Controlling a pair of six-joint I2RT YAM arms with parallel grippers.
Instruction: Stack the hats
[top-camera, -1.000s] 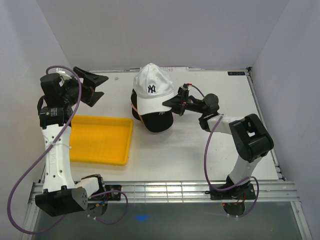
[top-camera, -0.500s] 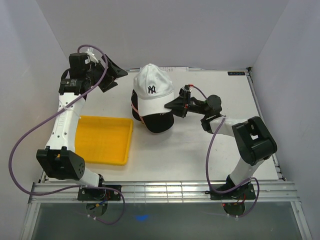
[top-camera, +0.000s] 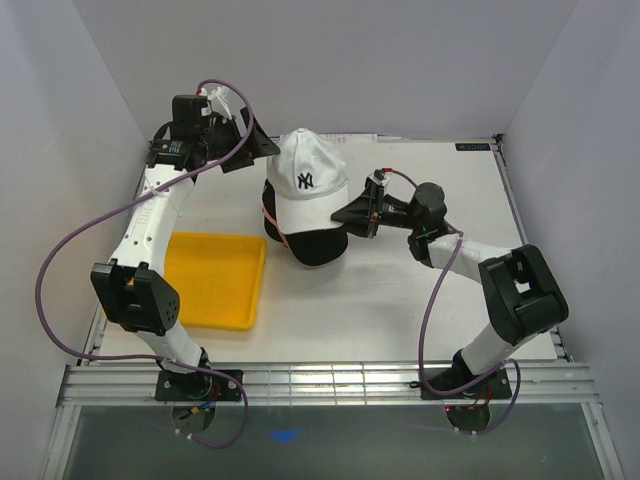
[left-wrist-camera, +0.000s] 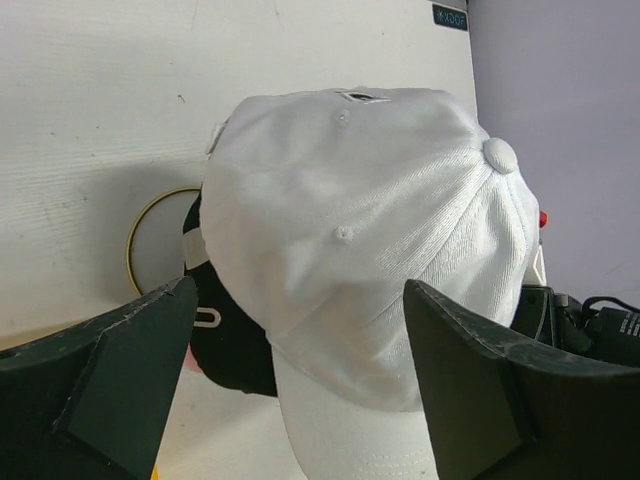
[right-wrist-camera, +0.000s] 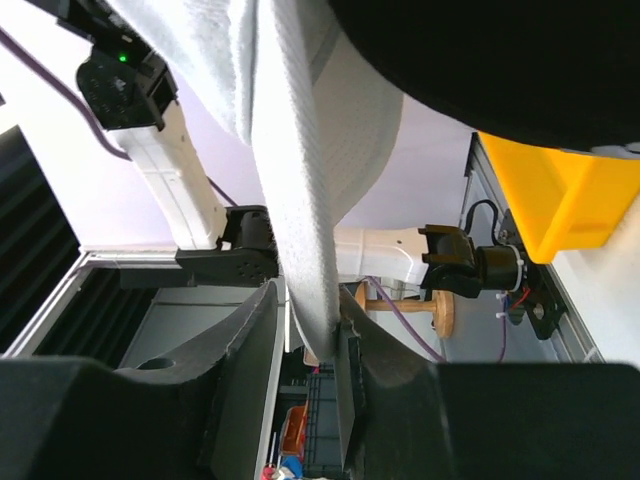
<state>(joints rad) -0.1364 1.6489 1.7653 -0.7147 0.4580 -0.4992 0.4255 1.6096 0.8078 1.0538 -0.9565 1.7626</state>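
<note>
Top external: open left pincer (top-camera: 250, 148) has swung to the white cap (top-camera: 305, 180), probably to seat it. Right pincer (top-camera: 345, 215) still pinches its brim.

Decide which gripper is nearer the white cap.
Right. The right gripper is shut on the white cap, pinching its brim edge. The left gripper hangs open off the crown's far-left side, close by.

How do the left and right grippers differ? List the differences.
The left gripper is open, holding nothing; the right gripper is shut on the brim of the white fabric NY cap. The left gripper sits behind that cap's crown; the right gripper at its front. Both point at the same cap.
</note>
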